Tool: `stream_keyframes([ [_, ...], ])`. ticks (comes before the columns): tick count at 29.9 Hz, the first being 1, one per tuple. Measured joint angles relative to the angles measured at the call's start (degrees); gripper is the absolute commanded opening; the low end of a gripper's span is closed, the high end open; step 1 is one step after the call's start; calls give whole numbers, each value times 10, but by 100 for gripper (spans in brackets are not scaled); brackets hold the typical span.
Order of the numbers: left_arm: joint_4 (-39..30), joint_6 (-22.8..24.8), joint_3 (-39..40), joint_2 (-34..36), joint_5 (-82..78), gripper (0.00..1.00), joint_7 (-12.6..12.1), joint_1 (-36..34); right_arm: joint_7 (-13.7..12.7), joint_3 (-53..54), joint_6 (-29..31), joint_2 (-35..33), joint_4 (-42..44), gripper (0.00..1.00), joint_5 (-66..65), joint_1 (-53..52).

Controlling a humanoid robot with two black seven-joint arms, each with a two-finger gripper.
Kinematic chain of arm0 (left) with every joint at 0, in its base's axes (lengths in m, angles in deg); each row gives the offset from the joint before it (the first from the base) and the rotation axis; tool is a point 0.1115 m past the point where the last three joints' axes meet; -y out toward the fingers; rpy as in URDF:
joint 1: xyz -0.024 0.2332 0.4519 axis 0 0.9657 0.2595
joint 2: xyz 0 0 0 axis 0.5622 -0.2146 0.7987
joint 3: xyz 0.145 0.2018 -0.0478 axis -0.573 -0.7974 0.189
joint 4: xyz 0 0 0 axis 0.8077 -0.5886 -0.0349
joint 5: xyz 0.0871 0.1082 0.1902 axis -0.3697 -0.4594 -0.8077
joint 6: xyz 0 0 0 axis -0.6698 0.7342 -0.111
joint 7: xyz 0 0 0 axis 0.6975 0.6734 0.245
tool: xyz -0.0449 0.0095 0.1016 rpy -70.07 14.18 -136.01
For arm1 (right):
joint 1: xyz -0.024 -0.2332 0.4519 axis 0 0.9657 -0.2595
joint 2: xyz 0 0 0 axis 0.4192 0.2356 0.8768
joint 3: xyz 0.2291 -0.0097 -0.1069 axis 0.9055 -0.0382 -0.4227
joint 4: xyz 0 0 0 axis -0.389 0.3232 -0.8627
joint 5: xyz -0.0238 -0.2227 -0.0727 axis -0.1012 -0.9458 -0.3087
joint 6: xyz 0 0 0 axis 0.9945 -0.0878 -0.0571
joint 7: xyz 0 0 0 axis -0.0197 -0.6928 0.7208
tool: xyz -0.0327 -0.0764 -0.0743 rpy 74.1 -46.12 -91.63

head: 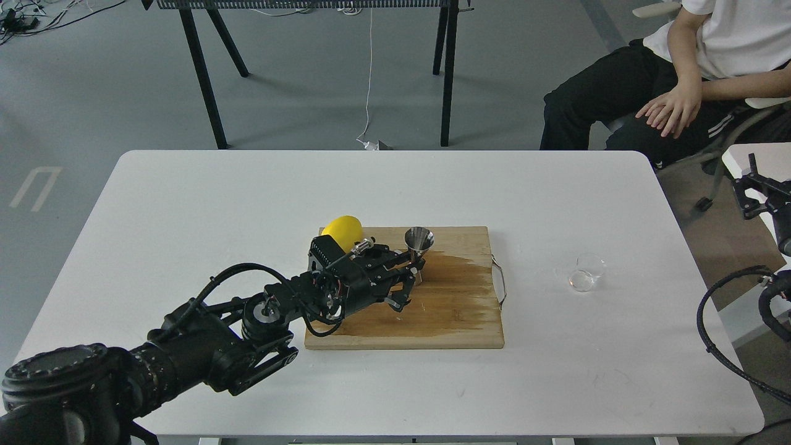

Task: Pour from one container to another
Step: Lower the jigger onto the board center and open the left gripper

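The steel jigger (419, 242) stands upright on the wooden cutting board (451, 321), near its back edge. My left gripper (409, 285) reaches in from the left at board level. Its fingers are spread, with their tips right beside the jigger's lower cone, which they partly hide. The clear glass cup (586, 272) sits alone on the white table (185, 204), right of the board and far from both grippers. My right gripper (755, 185) hangs off the table's right edge, dark and partly cut off by the frame.
A yellow lemon-like object (342, 230) lies at the board's back left corner, behind my left wrist. A dark wet stain (460, 278) spreads across the board's right half. A metal handle (500, 281) sticks out of the board's right side. A seated person (673, 86) is beyond the far right corner.
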Motion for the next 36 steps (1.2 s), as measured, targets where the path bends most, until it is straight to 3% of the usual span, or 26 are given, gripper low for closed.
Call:
stream_keyframes([
  [7, -1, -11, 0, 4, 0, 24, -2, 0, 5, 0, 0, 0, 0, 100, 0, 0],
  [14, -6, -12, 1, 5, 0, 33, -2, 0, 6, 0, 0, 0, 0, 100, 0, 0],
  [16, -6, -12, 1, 6, 0, 37, -2, 0, 6, 0, 0, 0, 0, 100, 0, 0],
  [19, -7, -12, 1, 6, 0, 53, -2, 2, 6, -1, 0, 0, 0, 100, 0, 0],
  [25, -7, -18, 1, 6, 0, 62, -1, 4, 6, -1, 0, 0, 0, 100, 0, 1],
  [27, -8, -22, 1, 8, 0, 74, 1, 4, 6, -1, 0, 0, 0, 100, 0, 1],
  [36, -71, -16, 2, 65, 0, 82, 7, 19, 5, 0, 0, 0, 0, 100, 0, 1],
])
